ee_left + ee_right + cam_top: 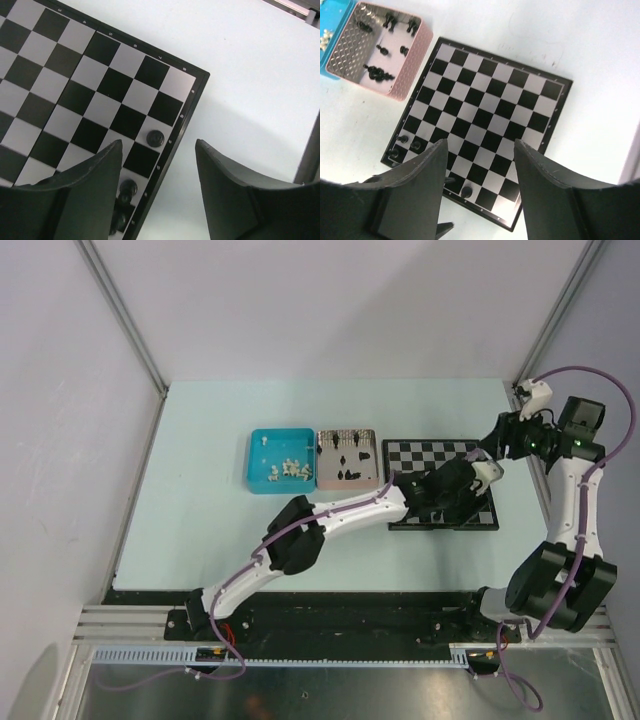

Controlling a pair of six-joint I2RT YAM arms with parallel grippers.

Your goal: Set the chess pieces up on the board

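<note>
Table [200,540], pale, holding all items. Board [440,452], chequered black and grey, flat on the table just right of the pink tray [410,70]. Blue tray [254,462], side by side with the pink one on its left. Left claw [159,145], fingers spread wide, above the board's edge row near a corner. Right claw [480,142], fingers likewise spread, high above the board. Black pieces on the board [156,138]: a few, upright along one edge row. More black pieces [379,75] loose in the pink tray. White pieces [292,471] heaped in the blue tray.
</note>
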